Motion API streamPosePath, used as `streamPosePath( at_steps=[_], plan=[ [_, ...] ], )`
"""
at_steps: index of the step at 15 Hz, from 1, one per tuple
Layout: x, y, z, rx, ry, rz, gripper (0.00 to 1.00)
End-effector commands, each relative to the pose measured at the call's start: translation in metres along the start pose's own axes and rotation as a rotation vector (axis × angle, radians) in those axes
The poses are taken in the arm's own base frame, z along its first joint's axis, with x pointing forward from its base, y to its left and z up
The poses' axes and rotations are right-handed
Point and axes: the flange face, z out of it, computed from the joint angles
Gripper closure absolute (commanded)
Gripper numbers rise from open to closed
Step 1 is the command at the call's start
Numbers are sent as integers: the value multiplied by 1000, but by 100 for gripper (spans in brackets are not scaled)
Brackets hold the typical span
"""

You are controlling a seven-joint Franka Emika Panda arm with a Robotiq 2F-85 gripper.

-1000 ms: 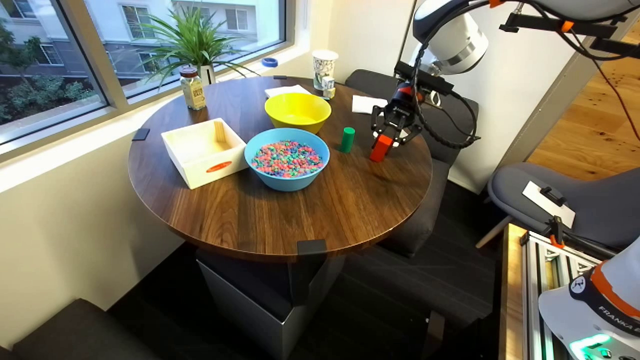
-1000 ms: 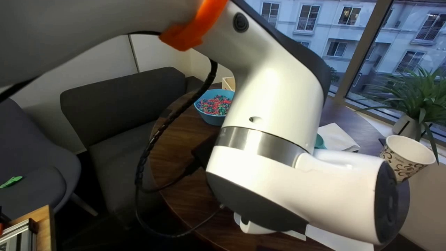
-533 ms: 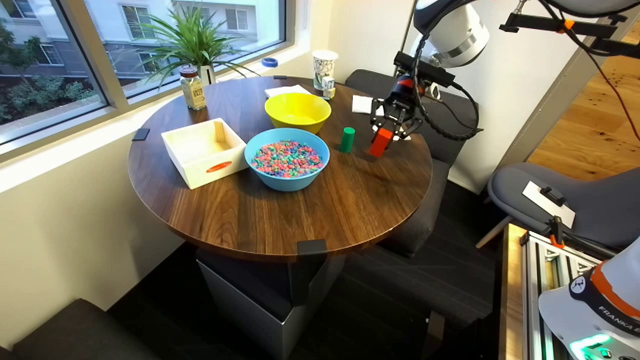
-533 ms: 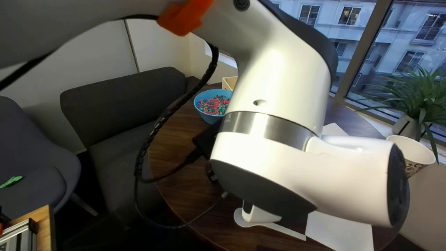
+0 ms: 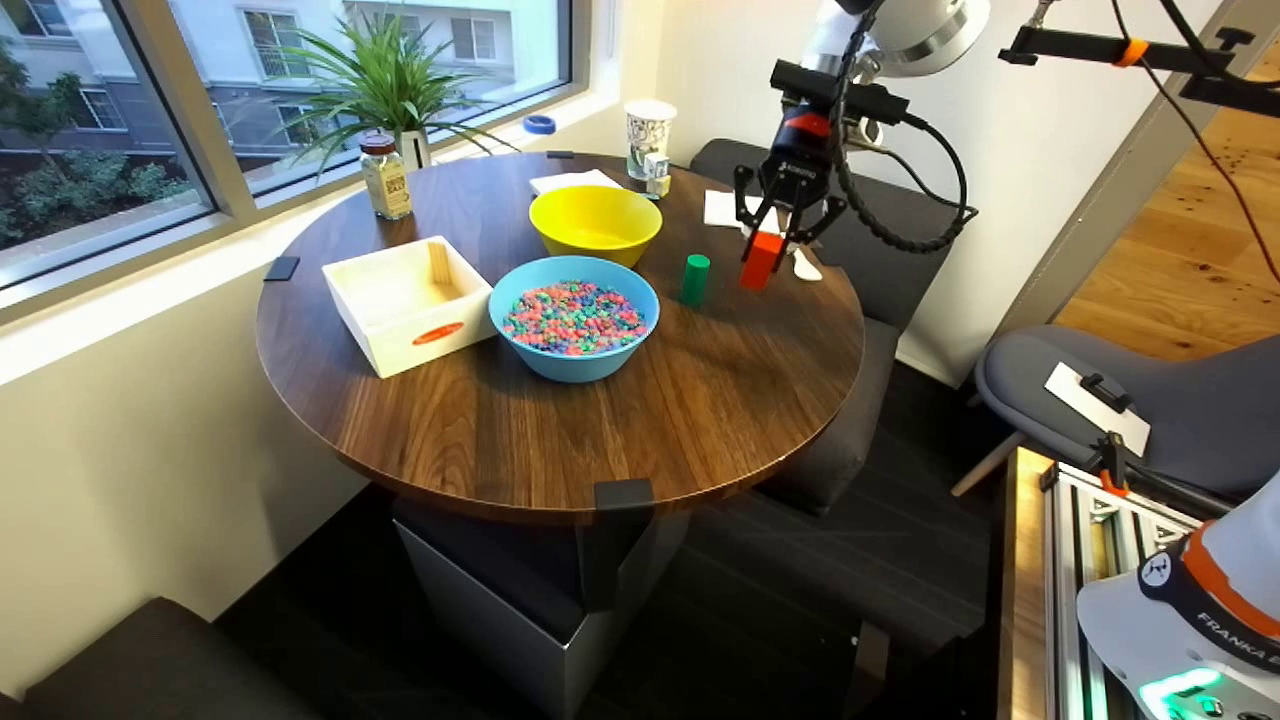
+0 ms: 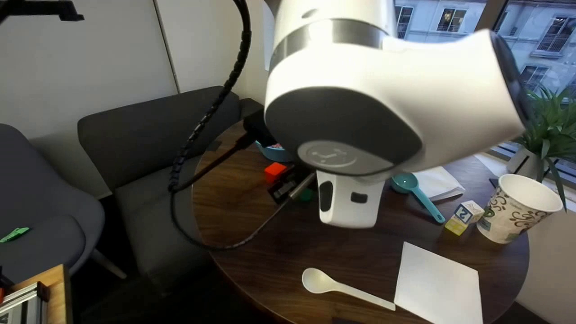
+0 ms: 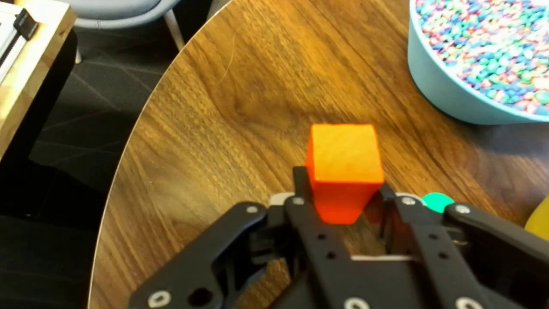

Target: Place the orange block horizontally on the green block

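Note:
The orange block (image 5: 761, 263) is held between the fingertips of my gripper (image 5: 768, 240) and appears lifted above the table, its long side slightly tilted from upright. It also shows in an exterior view (image 6: 273, 172) and, close up between the fingers, in the wrist view (image 7: 346, 154). The green block (image 5: 695, 280) stands upright on the table, apart from the orange block, between it and the blue bowl. In the wrist view only its round green top (image 7: 436, 201) shows beside the right finger. In an exterior view the green block (image 6: 306, 195) is mostly hidden by the gripper.
A blue bowl (image 5: 575, 370) of beads and a yellow bowl (image 5: 597, 245) stand near the green block. A wooden box (image 5: 430, 345) is beside the blue bowl. A white spoon (image 6: 317, 281), napkin (image 6: 438, 283), teal scoop (image 6: 425, 202), letter blocks (image 6: 463, 216) and paper cup (image 6: 517, 209) lie around.
The arm and gripper have risen, and the orange block has moved up with them, still in the fingers. The green block and bowls have not moved.

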Motion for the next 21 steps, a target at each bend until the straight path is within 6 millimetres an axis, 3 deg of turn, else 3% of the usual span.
streamPosePath(
  at_steps=[1, 9, 21],
  plan=[
    [-31, -16, 7, -86, 176, -4, 92],
    [-77, -41, 33, -196, 616, -110, 92],
    [-123, -45, 50, -174, 1078, -229, 92]
  ],
)
